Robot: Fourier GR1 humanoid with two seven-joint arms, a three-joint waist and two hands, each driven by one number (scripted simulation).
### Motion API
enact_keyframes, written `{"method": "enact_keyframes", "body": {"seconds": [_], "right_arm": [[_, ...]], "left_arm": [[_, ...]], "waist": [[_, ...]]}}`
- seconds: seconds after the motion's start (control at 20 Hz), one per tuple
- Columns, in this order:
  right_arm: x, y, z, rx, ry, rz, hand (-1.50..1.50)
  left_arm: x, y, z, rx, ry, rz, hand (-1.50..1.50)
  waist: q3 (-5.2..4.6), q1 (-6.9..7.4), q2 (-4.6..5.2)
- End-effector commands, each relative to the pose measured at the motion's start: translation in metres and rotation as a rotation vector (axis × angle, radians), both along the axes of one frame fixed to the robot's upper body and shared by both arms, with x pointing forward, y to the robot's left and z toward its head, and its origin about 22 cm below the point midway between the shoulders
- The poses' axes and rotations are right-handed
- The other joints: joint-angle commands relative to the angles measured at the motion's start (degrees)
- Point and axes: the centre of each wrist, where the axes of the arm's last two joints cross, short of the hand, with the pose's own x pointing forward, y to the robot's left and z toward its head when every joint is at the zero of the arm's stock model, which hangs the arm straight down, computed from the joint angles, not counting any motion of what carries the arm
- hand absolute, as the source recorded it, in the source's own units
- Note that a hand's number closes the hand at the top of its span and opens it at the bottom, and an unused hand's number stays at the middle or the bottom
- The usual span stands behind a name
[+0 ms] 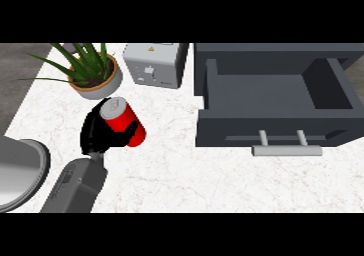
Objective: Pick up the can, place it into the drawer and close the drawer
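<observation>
The red can with a silver top is tilted, its top pointing up and left, over the white marble counter left of centre. My left hand is shut on it: black fingers wrap its left side and lower end, hiding part of the can. The forearm comes in from the lower left. The dark grey drawer stands open at the right with nothing inside, its front panel and light grey handle facing me. The can is well to the left of the drawer. My right hand does not show.
A potted green plant stands just behind the can. A white toaster sits right of the plant, beside the drawer cabinet. A large grey rounded shape fills the lower left edge. Bare marble counter lies in front of the drawer.
</observation>
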Motion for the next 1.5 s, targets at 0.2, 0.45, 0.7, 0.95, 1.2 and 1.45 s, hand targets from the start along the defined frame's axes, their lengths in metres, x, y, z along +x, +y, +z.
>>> {"method": "enact_keyframes", "body": {"seconds": [0.2, 0.45, 0.7, 0.95, 1.2, 1.45], "right_arm": [[0.015, 0.012, 0.003, -0.015, 0.013, -0.001, -1.50], [0.005, 0.010, 0.006, 0.005, 0.002, -0.018, -1.50], [0.009, -0.002, -0.009, 0.000, -0.005, -0.015, -1.50], [0.001, 0.008, -0.007, 0.011, 0.006, -0.010, -1.50], [-0.005, -0.008, -0.013, 0.010, 0.018, -0.008, -1.50], [0.000, -0.005, 0.005, -0.001, -0.005, 0.019, -1.50]], "left_arm": [[0.013, -0.031, 0.079, 0.078, -0.075, -0.041, 1.50], [0.020, -0.065, 0.124, 0.094, -0.101, -0.049, 1.50], [0.019, -0.070, 0.137, 0.124, -0.112, -0.052, 1.50], [0.043, -0.082, 0.172, 0.140, -0.122, -0.043, 1.50], [0.046, -0.122, 0.211, 0.132, -0.129, -0.061, 1.50], [0.055, -0.152, 0.217, 0.160, -0.131, -0.066, 1.50]], "waist": [[0.02, 0.16, 0.10], [0.01, -0.22, 0.07], [0.00, -0.27, 0.11], [0.01, -0.69, 0.13], [0.02, -0.71, 0.09], [0.00, -0.94, 0.15]]}}
